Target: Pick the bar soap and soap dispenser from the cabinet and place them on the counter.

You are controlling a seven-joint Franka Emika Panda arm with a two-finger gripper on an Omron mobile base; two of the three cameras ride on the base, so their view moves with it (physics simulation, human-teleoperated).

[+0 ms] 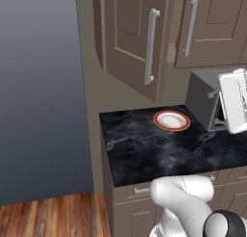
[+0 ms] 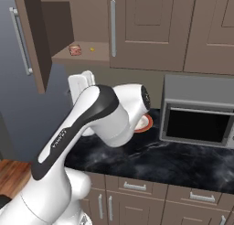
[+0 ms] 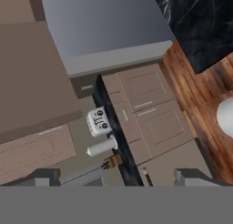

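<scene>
We see the cabinet (image 2: 68, 32) standing open in the upper left of the right base view, its door (image 2: 34, 41) swung out toward us. On its inner shelf (image 2: 82, 57) lies a small reddish block at (image 2: 75, 50), which we take for the bar soap, though it is too small to be sure; a tiny yellow speck (image 2: 92, 49) sits just to its right. We cannot make out the soap dispenser on that shelf.

The tool (image 3: 116, 177) shows at the bottom of the hand view, its two dark fingertips (image 3: 43, 177) set wide apart with nothing between them, so it is released. In the left base view the white hand (image 1: 234, 103) hangs at the right edge, in front of the grey microwave (image 1: 205, 96). The cabinet shelf lies higher in the frame than the hand, well apart from it.

The black marbled desk (image 1: 144, 144) carries an orange-rimmed plate (image 1: 171, 120) near the microwave. In the hand view we see a white toaster (image 3: 98, 121) and a white roll (image 3: 102, 147) beside it.
</scene>
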